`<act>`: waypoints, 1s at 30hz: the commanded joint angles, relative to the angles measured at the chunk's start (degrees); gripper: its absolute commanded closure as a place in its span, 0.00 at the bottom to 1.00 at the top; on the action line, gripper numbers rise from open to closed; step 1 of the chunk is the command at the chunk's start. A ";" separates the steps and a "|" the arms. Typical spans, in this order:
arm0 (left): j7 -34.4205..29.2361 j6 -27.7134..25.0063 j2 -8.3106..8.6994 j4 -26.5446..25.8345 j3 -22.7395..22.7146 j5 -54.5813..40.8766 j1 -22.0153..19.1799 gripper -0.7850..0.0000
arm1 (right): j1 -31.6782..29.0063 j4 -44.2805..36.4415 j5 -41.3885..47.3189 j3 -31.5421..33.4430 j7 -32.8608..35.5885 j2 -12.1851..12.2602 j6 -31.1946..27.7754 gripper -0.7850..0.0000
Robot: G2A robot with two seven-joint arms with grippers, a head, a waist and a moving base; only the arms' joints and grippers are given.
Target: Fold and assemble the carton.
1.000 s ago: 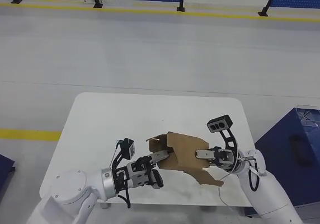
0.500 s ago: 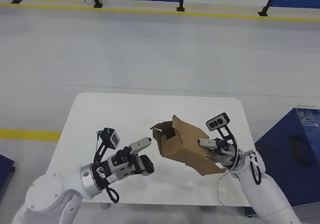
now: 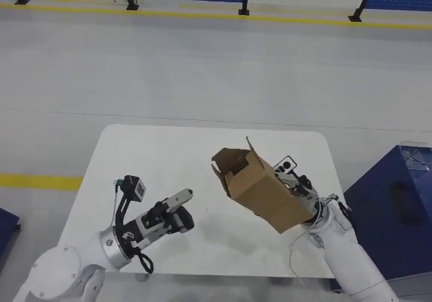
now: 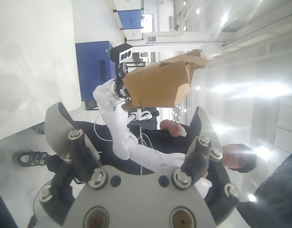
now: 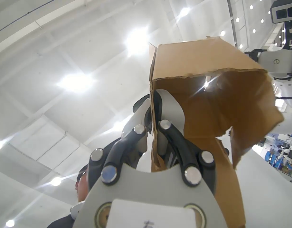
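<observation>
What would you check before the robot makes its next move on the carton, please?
1. Right claw grips the carton: ok, shut on one carton wall.
2. Carton off the table: ok, it is held up in the air.
3. Left claw free to help: ok, open, empty and apart from the carton.
4. Carton opened into a box shape: ok, the walls stand apart.
5. End flaps closed: not ok, the end away from the right claw is open.
6. Grip firm enough for pushing on flaps: cannot tell.
</observation>
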 commanded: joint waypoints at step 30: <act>-1.46 4.36 0.07 1.47 7.33 3.90 -4.36 0.00 | -3.19 -1.85 -9.23 1.25 4.72 -0.76 2.52 1.00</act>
